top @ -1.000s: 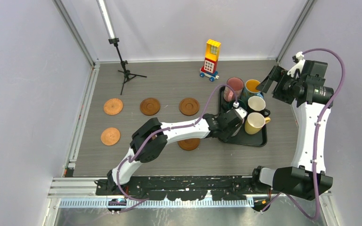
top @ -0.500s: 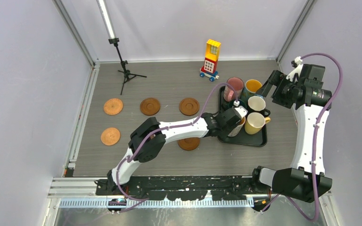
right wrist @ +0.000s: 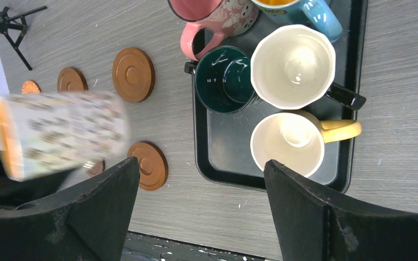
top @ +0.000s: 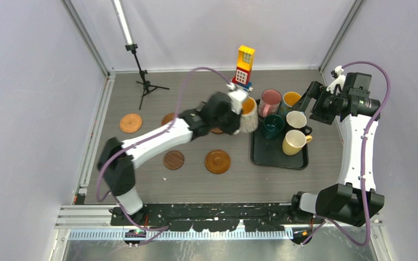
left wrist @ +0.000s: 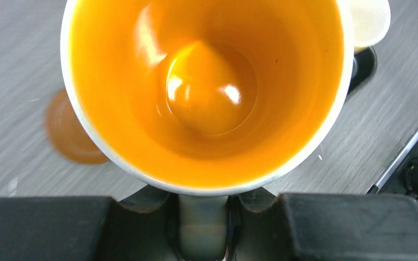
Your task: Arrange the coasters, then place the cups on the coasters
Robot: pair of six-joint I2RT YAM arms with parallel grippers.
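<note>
over the table (top: 196, 98), white mug (top: 248, 116), orange inside

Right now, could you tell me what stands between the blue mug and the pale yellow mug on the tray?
The cream mug with a black handle stands between them, as the right wrist view shows.

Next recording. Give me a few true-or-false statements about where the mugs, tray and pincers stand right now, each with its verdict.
1. The left pincer grips the white mug with the orange inside. True.
2. The right pincer is closed on the pale yellow mug. False: it is open and empty, above the black tray.
3. The dark green mug stands on the tray. True.
4. The toy block tower lies toppled. False: it stands upright.
</note>
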